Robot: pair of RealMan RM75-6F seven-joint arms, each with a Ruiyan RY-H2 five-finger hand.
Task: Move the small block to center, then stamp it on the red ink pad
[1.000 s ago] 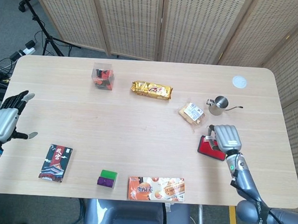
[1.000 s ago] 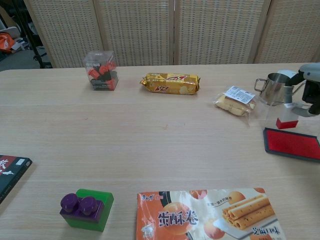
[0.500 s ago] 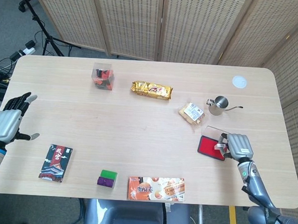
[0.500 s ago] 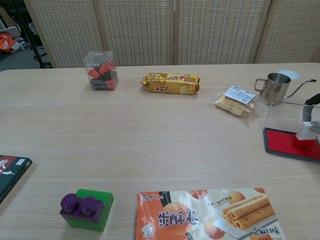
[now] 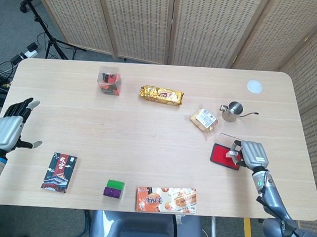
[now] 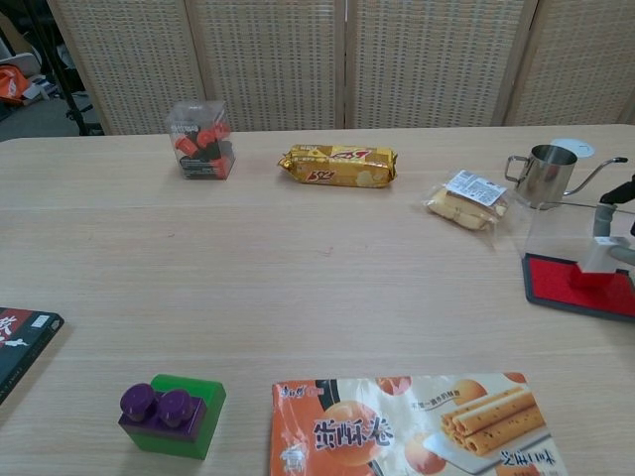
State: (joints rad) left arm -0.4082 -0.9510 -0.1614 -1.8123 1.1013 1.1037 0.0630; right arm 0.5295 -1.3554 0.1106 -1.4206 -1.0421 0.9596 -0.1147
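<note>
While the right hand (image 5: 252, 152) sits at the lower right of the head view, it grasps the small block (image 6: 592, 267) between its fingers (image 6: 617, 220); the block's red underside rests on the red ink pad (image 6: 556, 283), toward that pad's right portion; the hand lies directly to the right of and above the block, covering most of it in the head view; in the chest view only the fingers enter from the right edge of the frame, with the pad's clear lid (image 6: 556, 226) standing open behind the block. The left hand (image 5: 8, 127) sits at the far left edge of the head view, released, fingers spread and holding nothing, well apart from the pad.

Above the pad stands a steel pitcher (image 5: 233, 111); a biscuit packet (image 5: 204, 120) lies just to its left; a gold snack bag (image 5: 161, 95) and a clear box (image 5: 109, 81) occupy the upper middle; a dark card box (image 5: 59, 172), a green and purple brick (image 5: 114, 189) and an orange wafer pack (image 5: 166, 199) line the bottom edge.
</note>
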